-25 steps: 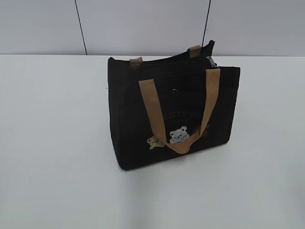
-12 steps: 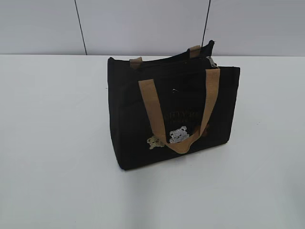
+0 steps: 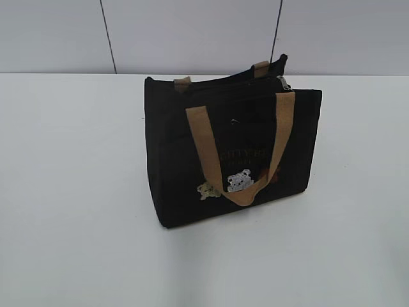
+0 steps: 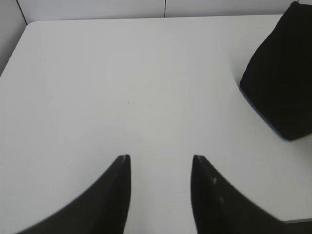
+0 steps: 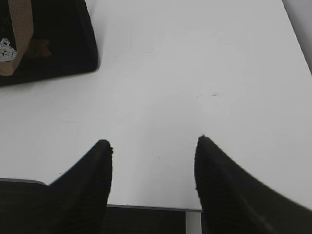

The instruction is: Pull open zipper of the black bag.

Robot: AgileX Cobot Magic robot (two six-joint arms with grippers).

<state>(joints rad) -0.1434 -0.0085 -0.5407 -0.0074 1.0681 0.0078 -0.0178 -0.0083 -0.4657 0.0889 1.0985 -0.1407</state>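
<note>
The black bag (image 3: 233,153) stands upright in the middle of the white table, its tan handles hanging down the front over small bear patches. Its zipper (image 3: 230,82) runs along the top edge, and the small silver pull (image 3: 283,82) sits at the right end. In the left wrist view my left gripper (image 4: 161,158) is open above bare table, with a corner of the black bag (image 4: 285,83) well off to its upper right. My right gripper (image 5: 153,141) is open too, near the table's front edge, with the black bag (image 5: 46,44) far to its upper left. Neither gripper shows in the exterior view.
The white table (image 3: 77,192) stretches wide on both sides of the bag. A grey panelled wall (image 3: 192,32) rises behind it. The table's front edge (image 5: 146,207) lies just under my right gripper.
Nothing has visibly moved in the exterior view; bag and zipper pull stay as they were.
</note>
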